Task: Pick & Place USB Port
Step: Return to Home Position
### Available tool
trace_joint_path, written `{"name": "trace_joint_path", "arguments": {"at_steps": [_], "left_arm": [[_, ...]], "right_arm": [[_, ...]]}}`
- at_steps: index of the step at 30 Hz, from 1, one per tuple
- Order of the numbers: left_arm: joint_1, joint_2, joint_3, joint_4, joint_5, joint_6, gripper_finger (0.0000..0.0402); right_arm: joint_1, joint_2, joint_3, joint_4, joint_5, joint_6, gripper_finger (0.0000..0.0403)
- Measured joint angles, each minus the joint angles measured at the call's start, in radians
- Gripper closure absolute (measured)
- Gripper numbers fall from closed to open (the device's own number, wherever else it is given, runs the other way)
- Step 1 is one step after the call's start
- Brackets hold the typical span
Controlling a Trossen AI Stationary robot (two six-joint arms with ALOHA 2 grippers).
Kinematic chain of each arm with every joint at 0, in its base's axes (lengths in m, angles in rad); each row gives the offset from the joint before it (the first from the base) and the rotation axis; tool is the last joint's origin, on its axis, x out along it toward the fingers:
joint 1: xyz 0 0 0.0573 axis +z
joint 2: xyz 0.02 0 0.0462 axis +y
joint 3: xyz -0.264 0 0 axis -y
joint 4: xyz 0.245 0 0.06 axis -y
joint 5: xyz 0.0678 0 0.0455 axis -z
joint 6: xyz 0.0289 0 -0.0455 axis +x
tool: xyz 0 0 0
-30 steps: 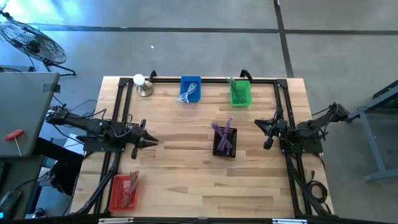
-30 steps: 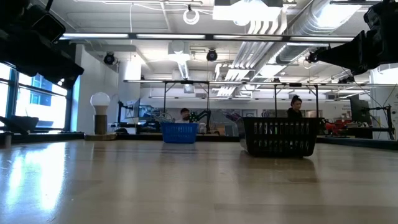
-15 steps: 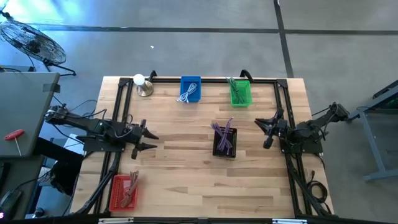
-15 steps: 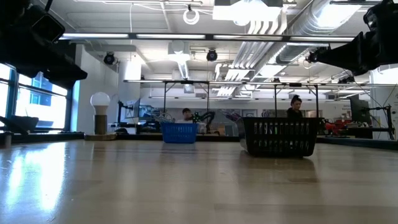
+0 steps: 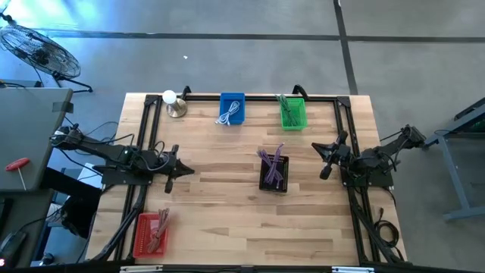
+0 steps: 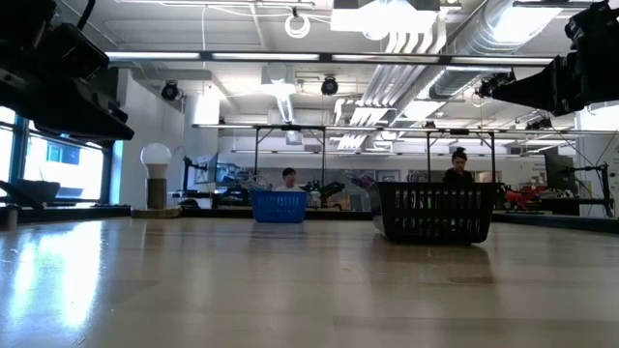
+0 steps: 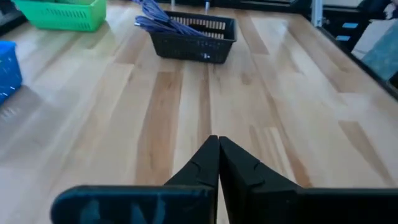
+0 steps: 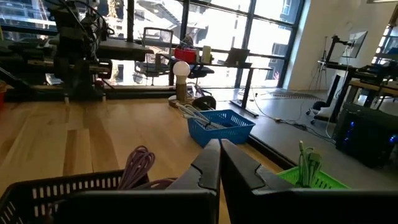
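I cannot single out a USB port; only cables show, lying in baskets. Purple ones fill the black basket (image 5: 273,171) (image 7: 192,37) at the table's middle. A white one lies in the blue basket (image 5: 232,108) and green ones in the green basket (image 5: 292,113), both at the far edge. My left gripper (image 5: 189,170) (image 7: 218,142) hovers shut over the left side, pointing at the black basket. My right gripper (image 5: 314,147) (image 8: 220,144) hovers shut at the right side, pointing left over that basket. Neither holds anything.
A red basket (image 5: 151,233) with cables sits at the near left corner. A bulb lamp (image 5: 173,104) stands at the far left. A black frame (image 5: 258,97) runs along the far edge and both sides. Bare wood (image 5: 220,189) lies between the grippers. People sit in the room beyond (image 6: 457,166).
My left gripper spread its fingers wider, then shut them, and tipped a little downward while staying in place over the left side. The baskets and cables have not moved.
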Motion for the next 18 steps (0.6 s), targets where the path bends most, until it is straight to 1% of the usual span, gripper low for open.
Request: {"name": "trace_joint_path", "arguments": {"at_steps": [5, 9, 13, 15, 18], "left_arm": [[0.0, 0.001, -0.003, 0.032, -0.03, 0.077, 0.04], [0.0, 0.001, -0.006, 0.068, -0.075, 0.113, 0.0401], [0.0, -0.014, -0.006, 0.072, -0.094, 0.134, 0.0401], [0.0, -0.022, -0.006, 0.071, -0.097, 0.148, 0.0401], [0.0, -0.039, -0.006, 0.064, -0.085, 0.16, 0.0401]], "right_arm": [[0.0, 0.0, 0.0, 0.0, -0.02, -0.004, 0.0402], [0.001, 0.0, 0.0, 0.008, -0.08, -0.017, 0.0402], [0.0, 0.0, 0.002, 0.005, -0.099, -0.096, 0.0403], [-0.012, 0.0, 0.025, -0.045, -0.147, -0.112, 0.0403], [-0.053, 0.0, 0.06, -0.156, -0.226, -0.038, 0.0403]]}}
